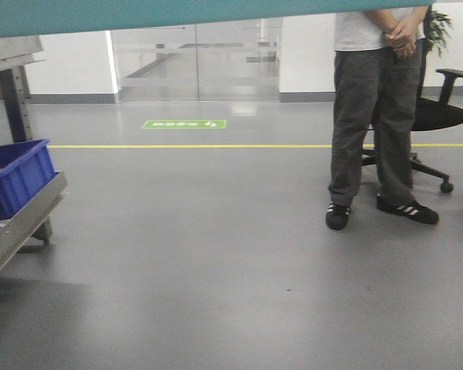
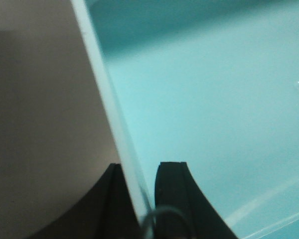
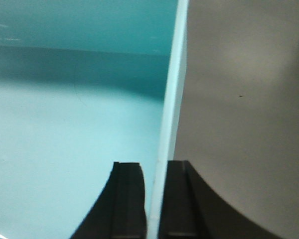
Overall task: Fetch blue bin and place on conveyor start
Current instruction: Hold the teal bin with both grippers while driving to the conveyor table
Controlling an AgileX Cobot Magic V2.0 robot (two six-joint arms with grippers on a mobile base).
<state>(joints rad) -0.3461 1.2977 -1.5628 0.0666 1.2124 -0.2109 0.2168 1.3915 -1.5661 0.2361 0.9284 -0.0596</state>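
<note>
I am pinching the blue bin (image 2: 214, 99) by its thin rim with both pincers. My left gripper (image 2: 142, 174) is clamping one wall and my right gripper (image 3: 153, 169) another, each with one finger inside the tub and one outside. I am holding it raised above the grey floor (image 1: 216, 270), with its edge spanning the top of the front view.

The blue bin (image 2: 214, 99) is smooth pale aqua plastic with a soft gloss, a few faint scuff lines and a thin, paler rim. The fingers (image 2: 172, 194) of the left hand (image 2: 143, 172) and of the right hand (image 3: 154, 169) look like matt black rubbery plastic. The floor (image 1: 216, 262) is smooth grey with a dull sheen. The dark blue crate (image 1: 15, 173) is matt plastic, and the shelf rail (image 1: 27, 212) is brushed metal.
</note>
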